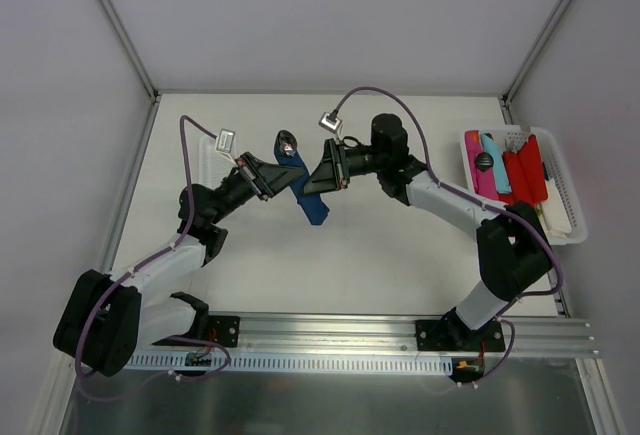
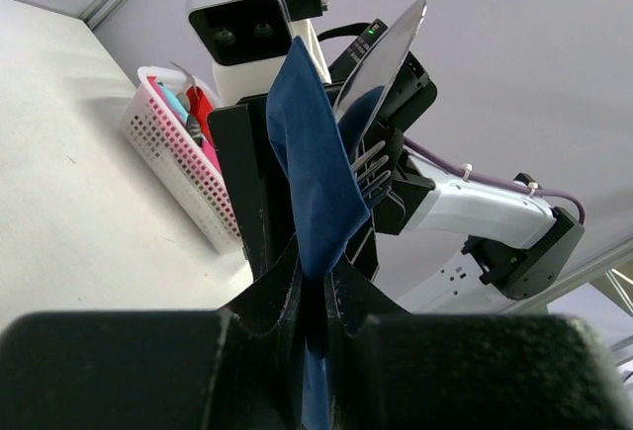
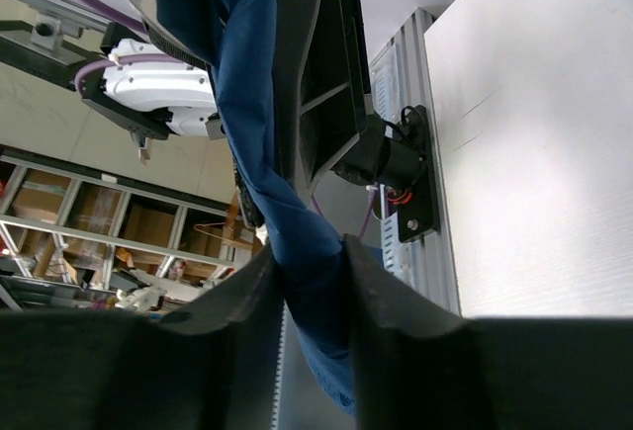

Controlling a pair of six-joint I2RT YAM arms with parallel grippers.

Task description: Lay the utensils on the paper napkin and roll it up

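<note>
Two containers to log: found a white perforated plastic basket [image 1: 566,195] at the left of the tabletop, partly behind the left gripper, and another against the right edge of the tabletop [image 1: 400,255], toward the far right corner. Counted inside it, laid lengthwise side by side, a pink plastic piece [image 1: 473,173], a turquoise plastic piece [image 1: 497,170] and red plastic pieces [image 1: 525,177]. Noted also a small dark round thing [image 1: 484,161] lying over the pink and turquoise ones; could not tell what it was. Made out pale pieces along the basket's right wall, too unclear to name.

Found the thin navy-blue paper napkin [image 1: 316,209] off the tabletop altogether, held in the air above its middle and somewhat toward the far edge, bunched into a loose, twisted roll between both grippers. Saw the left gripper [image 2: 315,287] clamped tight on that napkin, the sheet pinched flat between its fingers. Saw the right gripper [image 3: 312,272] closed around the twisted part, fingers pressing it from both sides, with a short tail hanging past them.

Spotted the bowl of a shiny silver metal spoon [image 1: 287,141] poking out of the roll's far end, and the tines of a silver metal fork [image 2: 370,165] just beside it within the folds; could not see either handle, both hidden in the napkin.

Found the two grippers facing each other, nearly touching, each filling much of the other's wrist view. Saw the white right arm [image 1: 450,200] stretched between roll and right-hand basket, and that basket well apart from the roll.
</note>
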